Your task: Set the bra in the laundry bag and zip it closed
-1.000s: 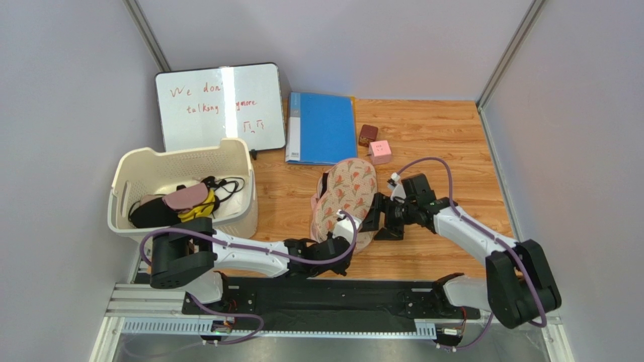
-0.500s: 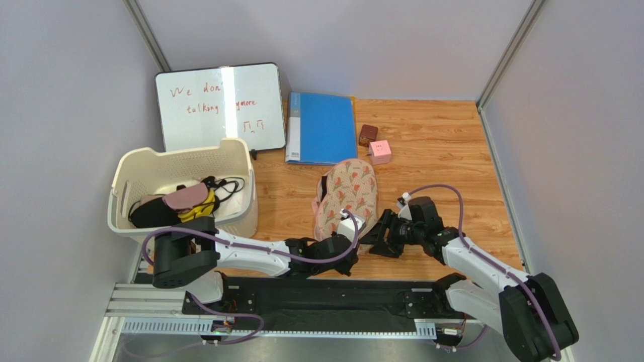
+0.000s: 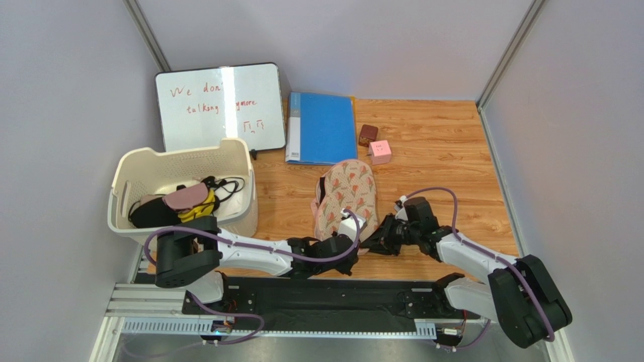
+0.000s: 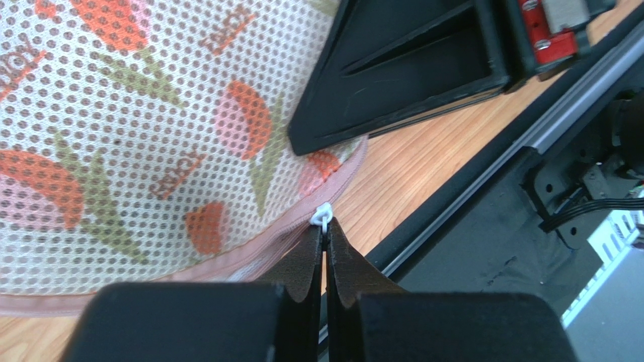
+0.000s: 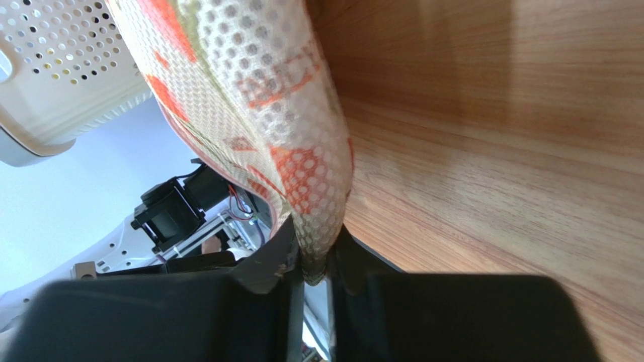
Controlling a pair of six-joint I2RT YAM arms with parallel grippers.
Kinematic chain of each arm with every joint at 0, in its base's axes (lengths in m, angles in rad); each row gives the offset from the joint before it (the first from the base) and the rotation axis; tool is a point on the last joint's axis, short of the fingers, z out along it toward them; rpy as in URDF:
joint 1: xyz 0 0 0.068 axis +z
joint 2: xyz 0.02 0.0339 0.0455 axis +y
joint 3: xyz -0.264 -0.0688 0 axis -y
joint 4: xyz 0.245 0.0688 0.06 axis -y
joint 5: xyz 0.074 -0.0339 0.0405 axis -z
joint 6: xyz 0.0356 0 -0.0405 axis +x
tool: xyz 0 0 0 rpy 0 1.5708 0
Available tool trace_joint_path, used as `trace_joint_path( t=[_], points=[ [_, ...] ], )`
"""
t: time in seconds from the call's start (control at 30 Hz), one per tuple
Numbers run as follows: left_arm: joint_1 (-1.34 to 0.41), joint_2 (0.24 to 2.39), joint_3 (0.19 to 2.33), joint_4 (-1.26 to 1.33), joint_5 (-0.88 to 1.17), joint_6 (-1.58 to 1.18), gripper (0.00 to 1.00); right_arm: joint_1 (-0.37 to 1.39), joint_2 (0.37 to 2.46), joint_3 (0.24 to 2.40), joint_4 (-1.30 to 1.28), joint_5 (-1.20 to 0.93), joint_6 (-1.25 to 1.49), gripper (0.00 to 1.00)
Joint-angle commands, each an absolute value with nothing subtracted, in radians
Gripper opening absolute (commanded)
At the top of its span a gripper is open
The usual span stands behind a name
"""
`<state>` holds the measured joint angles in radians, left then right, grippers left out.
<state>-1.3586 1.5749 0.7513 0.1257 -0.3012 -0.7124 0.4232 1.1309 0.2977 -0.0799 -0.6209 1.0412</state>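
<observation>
The left gripper (image 4: 325,235) is pressing its jaws fully together on the small white zip pull (image 4: 323,215), which is sitting right at its fingertips on the pink zip edging (image 4: 249,253) of the laundry bag (image 3: 348,192). From this gripper the bag's printed mesh is spreading out ahead and to the left. The black body of the right gripper (image 5: 314,268) is resting on the bag's rim just ahead and to the right.

The right gripper is closing narrowly on the near end of the laundry bag. A fold of the mesh fabric is being pinched between its two fingers (image 5: 264,264). Beyond its fingertips the bag is running away across the desk (image 5: 491,151). In the overhead view the two grippers are meeting almost tip to tip at the bag's near end. The bag is lying lengthwise on the wooden desk, stretching away from both of them. Whether the bra is lying inside cannot be told, since no view is showing it.

Well to the left of the left gripper a cream basket (image 3: 136,177) is holding dark, pink and yellow garments. Far ahead of both grippers, past the bag, a whiteboard (image 3: 219,105), a blue folder (image 3: 321,128), a small brown box (image 3: 368,134) and a pink cube (image 3: 380,151) are sitting.
</observation>
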Motion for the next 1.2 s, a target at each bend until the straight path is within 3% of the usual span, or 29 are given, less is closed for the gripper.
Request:
trace_joint_path(
  t=[0.0, 0.03, 0.47, 0.6, 0.9, 0.97, 1.0, 1.1, 1.17],
  points=[
    [-1.339, 1.58, 0.762, 0.074, -0.347, -0.771, 0.0, 0.416, 1.149, 0.331, -0.06, -0.66, 0.997, 0.04],
    [-1.335, 1.58, 0.74, 0.072, -0.347, -0.779, 0.0, 0.408, 1.163, 0.333, -0.058, -0.669, 0.974, 0.0],
    [-1.324, 1.441, 0.58, -0.023, -0.402, -0.802, 0.0, 0.347, 1.216, 0.376, -0.08, -0.79, 0.865, 0.0],
    [-1.316, 1.405, 0.558, -0.081, -0.423, -0.773, 0.0, 0.347, 1.238, 0.463, -0.194, -0.782, 0.761, 0.0],
    [-1.321, 1.405, 0.669, -0.006, -0.269, -0.669, 0.0, 0.356, 1.373, 0.581, -0.203, -0.765, 0.698, 0.02],
    [-1.321, 1.452, 0.696, 0.09, -0.233, -0.67, 0.0, 0.364, 1.428, 0.619, -0.189, -0.761, 0.693, 0.1],
    [-1.321, 1.472, 0.727, 0.119, -0.219, -0.667, 0.0, 0.364, 1.443, 0.632, -0.187, -0.755, 0.687, 0.24],
    [-1.321, 1.571, 0.816, 0.167, -0.17, -0.661, 0.0, 0.362, 1.483, 0.683, -0.23, -0.709, 0.646, 0.53],
    [-1.321, 1.635, 0.854, 0.166, -0.149, -0.658, 0.0, 0.362, 1.467, 0.675, -0.25, -0.683, 0.638, 0.63]
  ],
)
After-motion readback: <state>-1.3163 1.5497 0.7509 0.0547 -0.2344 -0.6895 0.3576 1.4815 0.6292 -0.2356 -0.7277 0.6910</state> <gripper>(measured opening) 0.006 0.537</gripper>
